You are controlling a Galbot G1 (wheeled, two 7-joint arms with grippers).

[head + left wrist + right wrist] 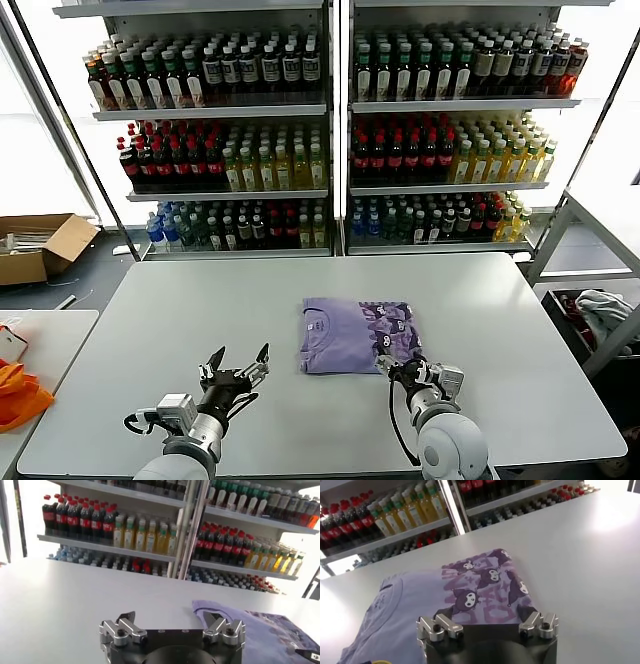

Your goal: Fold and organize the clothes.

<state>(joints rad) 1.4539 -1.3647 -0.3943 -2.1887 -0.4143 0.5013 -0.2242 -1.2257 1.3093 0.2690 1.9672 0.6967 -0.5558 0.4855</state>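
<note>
Shelves of bottled drinks [330, 130] fill the upper half of the head view, behind a white surface [200, 310]. At the frame's centre lies a folded lavender T-shirt [358, 334], its dark printed graphic facing up. The left pincer [235, 374] hovers spread at lower left, apart from the shirt; the right pincer [402, 371] sits spread at the shirt's near right corner. A cardboard box [38, 246] stands at far left, an orange cloth [20, 392] below it.

Left wrist view: spread fingers [120, 629] over bare surface, the shirt at lower right.

Right wrist view: spread fingers [438, 626] right at the shirt's printed edge.
</note>
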